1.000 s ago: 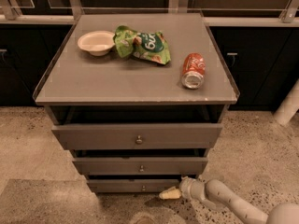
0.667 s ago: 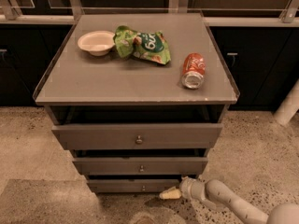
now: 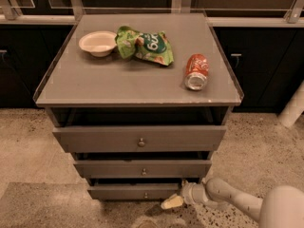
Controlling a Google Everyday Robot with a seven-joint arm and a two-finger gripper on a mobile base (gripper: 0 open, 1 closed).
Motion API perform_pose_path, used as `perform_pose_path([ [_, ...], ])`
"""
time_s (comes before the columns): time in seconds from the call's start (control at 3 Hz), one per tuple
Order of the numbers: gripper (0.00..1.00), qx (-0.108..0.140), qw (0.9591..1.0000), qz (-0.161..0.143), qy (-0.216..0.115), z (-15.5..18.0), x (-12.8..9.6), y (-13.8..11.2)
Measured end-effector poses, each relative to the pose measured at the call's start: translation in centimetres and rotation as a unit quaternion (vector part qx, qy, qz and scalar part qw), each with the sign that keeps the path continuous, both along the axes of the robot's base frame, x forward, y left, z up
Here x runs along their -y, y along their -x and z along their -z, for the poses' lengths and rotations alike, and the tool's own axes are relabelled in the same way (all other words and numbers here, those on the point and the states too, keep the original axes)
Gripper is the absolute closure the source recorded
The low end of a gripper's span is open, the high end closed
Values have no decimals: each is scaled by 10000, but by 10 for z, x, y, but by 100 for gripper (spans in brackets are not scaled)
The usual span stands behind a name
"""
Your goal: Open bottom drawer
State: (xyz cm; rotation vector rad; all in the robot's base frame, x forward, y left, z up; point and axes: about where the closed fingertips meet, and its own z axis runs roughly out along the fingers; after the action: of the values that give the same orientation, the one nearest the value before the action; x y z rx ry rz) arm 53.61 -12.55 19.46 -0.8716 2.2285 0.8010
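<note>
The gripper (image 3: 172, 202) hung low, almost at the floor (image 3: 42, 146), below the right part of the counter's front edge and at the right end of the bottom drawer (image 3: 128, 192). It was wide apart; nothing was visibly held in it. It pointed left toward the drawer front, with the arm (image 3: 237, 202) reaching in from the lower right. That approach suits a pull on so low a front, though the small knob (image 3: 146, 194) sat further left, under the middle of the counter's front edge, and the gripper was not on it. My reading is that the drawer was already being pulled open.

The bottom drawer was the lowest of three grey fronts under the front edge, below the middle drawer (image 3: 142, 168) and the top drawer (image 3: 99, 137). A dark strip showed above each front; how far any stood out I could not say.

The counter (image 3: 118, 84) was a flat grey slab with a slightly raised lip. A pale bowl (image 3: 97, 42) stood near the back left corner, and a crumpled green snack bag (image 3: 142, 45) lay just beside it toward the middle of the back edge. A red can (image 3: 196, 71) lay on its side near the right edge. It could roll if the cabinet were jolted by a hard tug, so a steady pull looked wiser.

The floor was speckled stone, dark cabinets (image 3: 256, 61) ran behind the back edge, and a white post (image 3: 293, 107) leaned beyond the right edge.
</note>
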Motion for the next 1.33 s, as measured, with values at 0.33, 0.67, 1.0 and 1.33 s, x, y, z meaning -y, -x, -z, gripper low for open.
perform_pose_path([
  [0.33,0,-232,9997,-45,39,-1,3,10],
  [0.67,0,-980,9949,-231,-18,-2,1,42],
  [1.0,0,-1038,9943,-229,-19,-3,2,42],
  [1.33,0,-1430,9895,-172,-102,-2,14,65],
])
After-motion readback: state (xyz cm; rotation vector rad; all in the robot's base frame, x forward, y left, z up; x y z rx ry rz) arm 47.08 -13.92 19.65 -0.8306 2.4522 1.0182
